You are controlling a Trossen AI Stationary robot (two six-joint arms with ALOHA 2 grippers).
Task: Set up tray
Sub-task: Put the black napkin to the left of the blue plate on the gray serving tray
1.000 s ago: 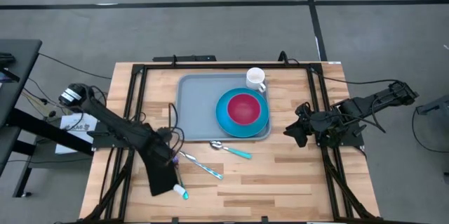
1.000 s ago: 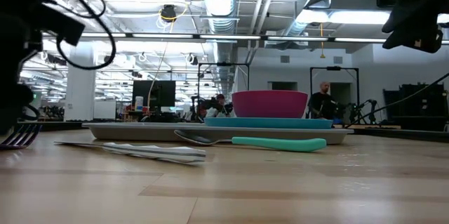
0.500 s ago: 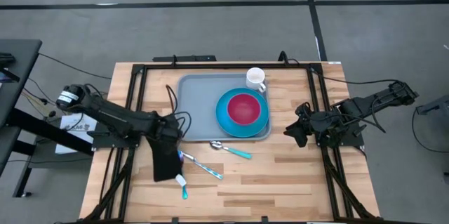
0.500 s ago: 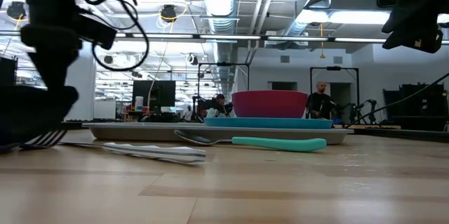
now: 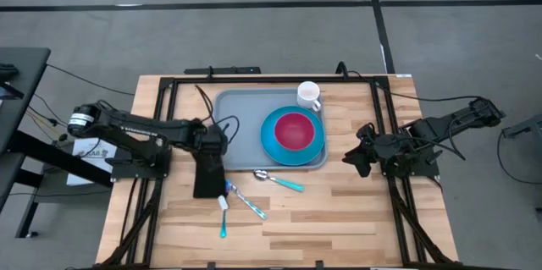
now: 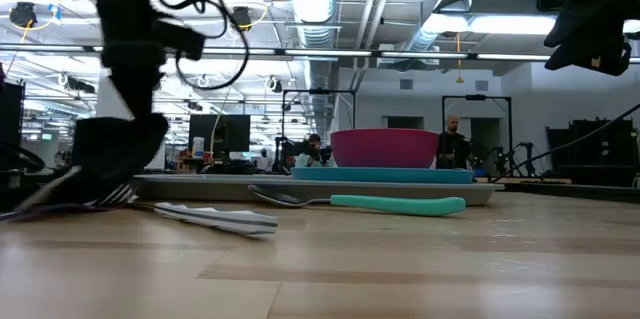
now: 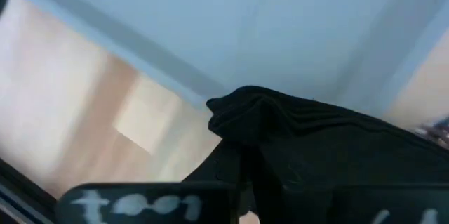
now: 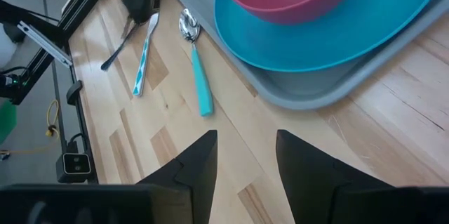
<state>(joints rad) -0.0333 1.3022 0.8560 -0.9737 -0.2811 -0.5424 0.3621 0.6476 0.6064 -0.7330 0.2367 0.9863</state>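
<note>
- Risk of dragging cutlery: the black napkin (image 5: 207, 177) hangs from the left hand (image 5: 210, 147) and trails onto the bench (image 5: 339, 219) close to the fork (image 5: 223, 215) and the knife (image 5: 247, 203). A low sweep toward the tray (image 5: 233, 135) would likely push these pieces out of position.
- Risk of snagging: the napkin sits just beside the tray's left edge. If the hand travels without lift, the cloth may catch on the raised rim and fold or slip out of the grip.
- Risk of poor placement: the cloth appears bunched in the left wrist view (image 7: 295, 133), so it may land crumpled rather than flat.
- Risk of collision with crockery: the blue plate (image 5: 292, 136) with the red bowl (image 5: 294, 130) fills the tray's right part, and the white mug (image 5: 309, 95) stands at its far right corner. Overshoot to the right would bring the cloth onto the plate.
- Spoon (image 5: 279, 180): it lies on the bench just beside the tray's near edge, and is exposed to a wide swing.
- Left hand: closed fully, pinching the napkin at its upper end, above the bench near the tray's near left corner.
- Right hand (image 5: 360, 158): partly open, holding nothing, hovering over the bench's right part, well apart from the tray.
- Tray: it rests flat toward the far middle of the bench.
</note>
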